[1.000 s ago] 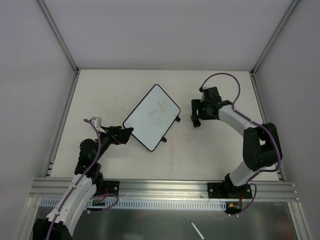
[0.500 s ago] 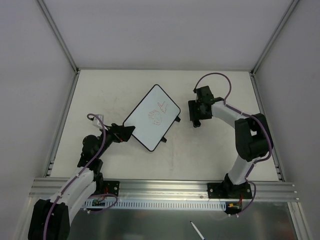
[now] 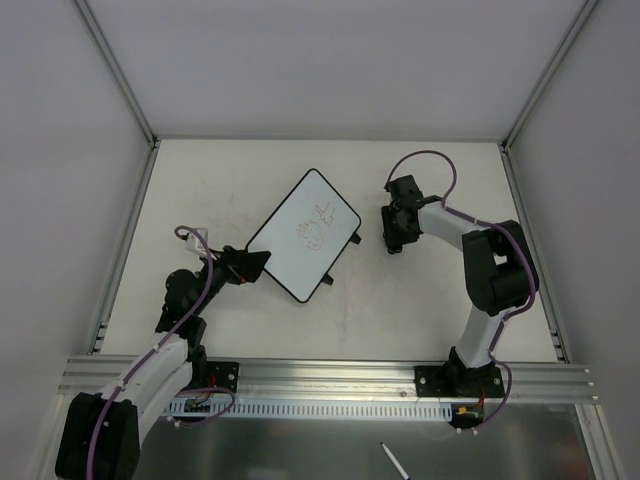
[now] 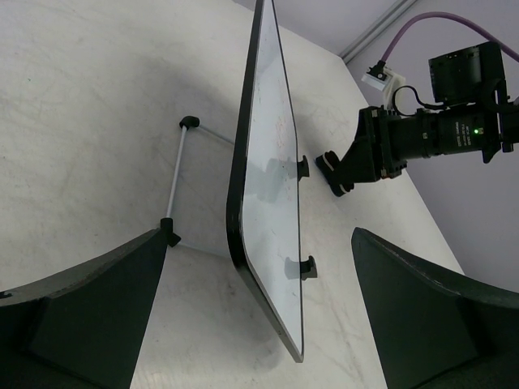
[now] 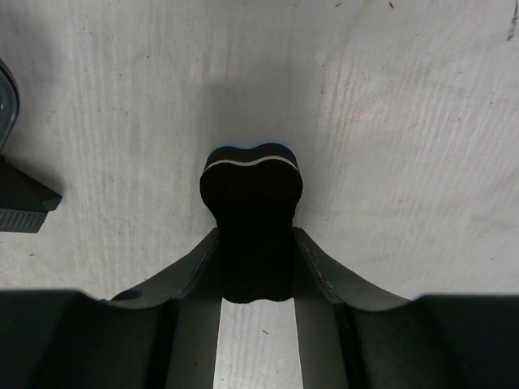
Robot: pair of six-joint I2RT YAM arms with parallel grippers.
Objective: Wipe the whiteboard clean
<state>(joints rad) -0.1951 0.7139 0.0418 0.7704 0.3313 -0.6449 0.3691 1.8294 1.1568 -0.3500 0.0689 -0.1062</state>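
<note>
In the lower left of the top view, the left gripper (image 3: pixel 250 265) sat low over the beige table (image 3: pixel 400 310), its fingers spread wide apart at the near corner of the whiteboard (image 3: pixel 290 250); contact could not be told. The whiteboard stood tilted on a stand and askew at the frame's centre, with red scribbles (image 3: pixel 312 229) on its face and two black tabs (image 3: pixel 328 282) on its lower-right edge. Just right of it, the right gripper (image 3: pixel 392 240) had its fingers clamped on the waist of a black bone-shaped eraser (image 5: pixel 251 182) resting on the table.
</note>
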